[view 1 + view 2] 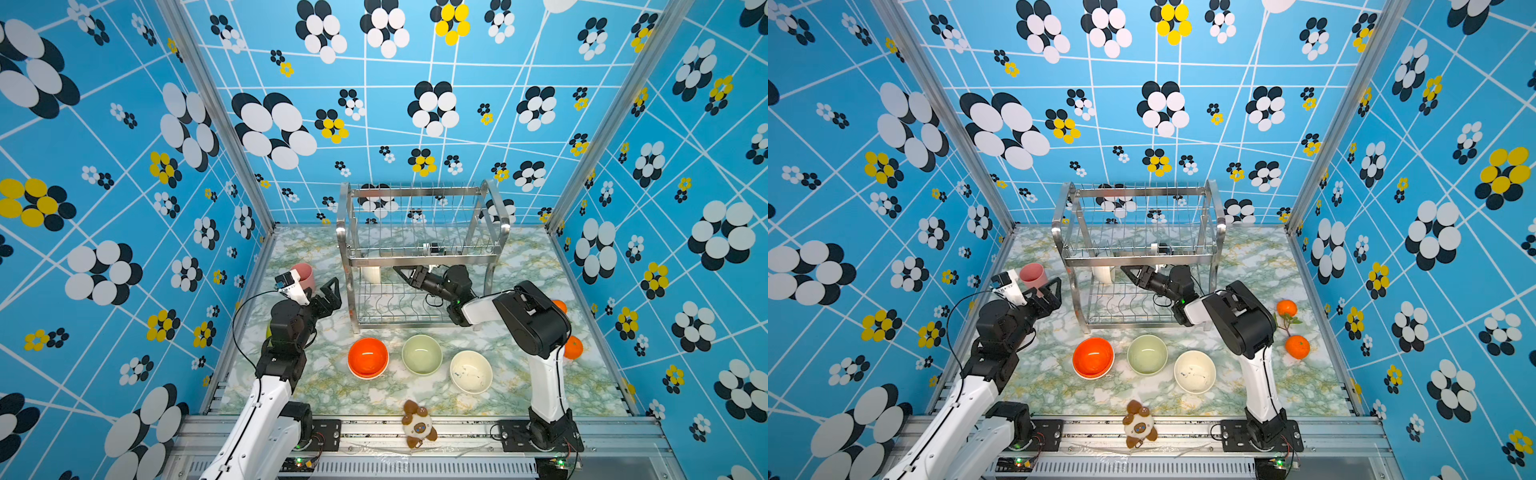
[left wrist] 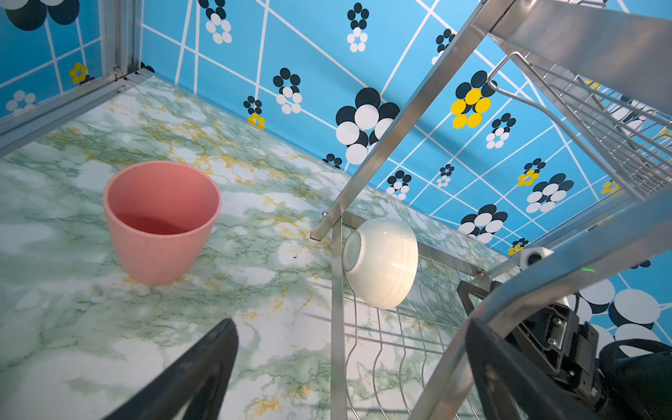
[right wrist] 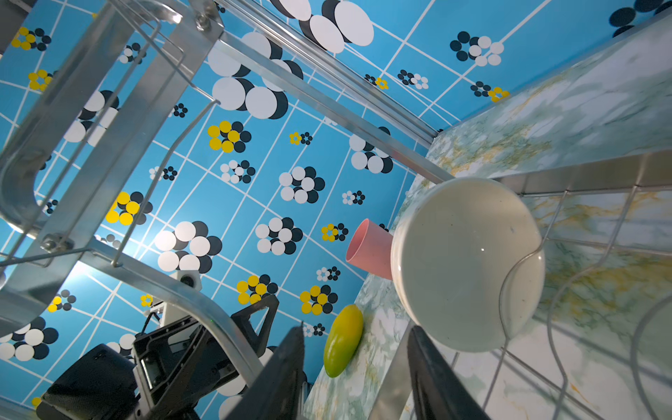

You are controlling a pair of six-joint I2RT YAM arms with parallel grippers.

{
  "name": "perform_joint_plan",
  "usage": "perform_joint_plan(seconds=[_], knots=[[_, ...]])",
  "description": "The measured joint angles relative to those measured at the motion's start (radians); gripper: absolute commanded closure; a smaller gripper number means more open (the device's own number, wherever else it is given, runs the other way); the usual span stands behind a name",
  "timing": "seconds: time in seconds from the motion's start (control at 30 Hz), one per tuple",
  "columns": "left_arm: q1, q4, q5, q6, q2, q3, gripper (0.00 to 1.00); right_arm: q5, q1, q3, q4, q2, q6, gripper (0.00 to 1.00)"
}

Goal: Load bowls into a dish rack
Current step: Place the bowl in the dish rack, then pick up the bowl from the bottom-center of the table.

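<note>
Front rail: plush toy (image 1: 419,424) lying between the two arm bases.

Table (image 1: 519,399), near row, left to right: orange bowls (image 1: 368,357), nested, with a second rim showing beneath; green bowl (image 1: 422,354); cream bowl (image 1: 471,371) with dark specks inside. All are upright and apart from one another, in front of the dish rack (image 1: 419,257).

Left arm: climbs from its base and bends forward at the elbow. The left gripper (image 1: 331,293) hangs just beside the rack's left front post. Its jaws are spread wide and nothing is between them.

Right arm: the lower link stands near upright and folds at the elbow, and the forearm runs leftward into the rack's lower tier. The right gripper (image 1: 401,272) sits under the upper shelf.

Lower tier, left end: white bowl (image 2: 382,262) standing on edge among the wires, its hollow facing the right gripper.

Top views: the bowl is partly hidden behind the rack frame. The right wrist view shows the fingers (image 3: 287,367) partly open and empty. One tip is close by the bowl's rim; I cannot tell whether it touches.

Only the right wrist view plainly shows a green-yellow fruit (image 3: 343,340) on the table, outside the rack's left side.

Farther back: pink cup (image 2: 160,222), upright, near the rack. Far right: two oranges (image 1: 1296,347), in full sight in only a top view.
</note>
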Motion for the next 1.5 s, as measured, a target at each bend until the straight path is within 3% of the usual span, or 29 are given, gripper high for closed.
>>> perform_joint_plan(seconds=[0.53, 0.73, 1.13, 1.5], knots=[[0.0, 0.0, 0.0, 0.001, 0.0, -0.004, 0.01, 0.038, 0.034, -0.227, -0.163, -0.204, -0.201, 0.51], [0.0, 0.0, 0.0, 0.001, 0.0, -0.004, 0.01, 0.066, 0.072, -0.283, -0.307, -0.311, -0.326, 0.51], [0.0, 0.0, -0.004, 0.005, 0.014, -0.004, 0.01, 0.146, 0.126, -0.417, -0.696, -0.684, -0.563, 0.5], [0.0, 0.011, -0.017, 0.005, 0.047, -0.005, 0.01, 0.213, 0.168, -0.491, -1.105, -1.098, -0.645, 0.51]])
